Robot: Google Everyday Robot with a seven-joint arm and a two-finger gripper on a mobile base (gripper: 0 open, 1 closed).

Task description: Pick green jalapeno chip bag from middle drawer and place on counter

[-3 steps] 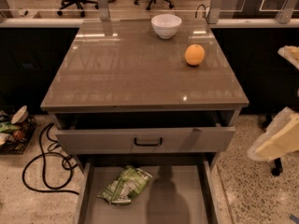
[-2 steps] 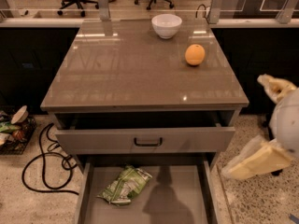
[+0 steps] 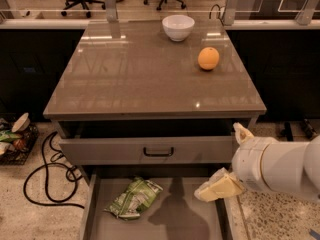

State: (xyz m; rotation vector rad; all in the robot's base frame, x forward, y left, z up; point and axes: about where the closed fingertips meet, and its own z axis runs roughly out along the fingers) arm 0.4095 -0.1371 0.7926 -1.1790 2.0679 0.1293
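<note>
Tabletop (image 3: 140,79) bears no bag yet: green jalapeno chip bag (image 3: 134,198) lies ungrasped in middle drawer (image 3: 185,219); claw (image 3: 220,186), below front-right corner, holds nothing, opening unclear.

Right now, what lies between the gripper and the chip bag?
Camera view: only bare, shadowed middle drawer floor between the gripper, at its right wall, and the green jalapeno chip bag.

Chip bag (image 3: 133,199) left in middle drawer (image 3: 176,220), claw (image 3: 231,160) at its right wall.

One bag (image 3: 134,199), bowl (image 3: 178,27), orange (image 3: 208,58), end effector (image 3: 220,186)
</note>
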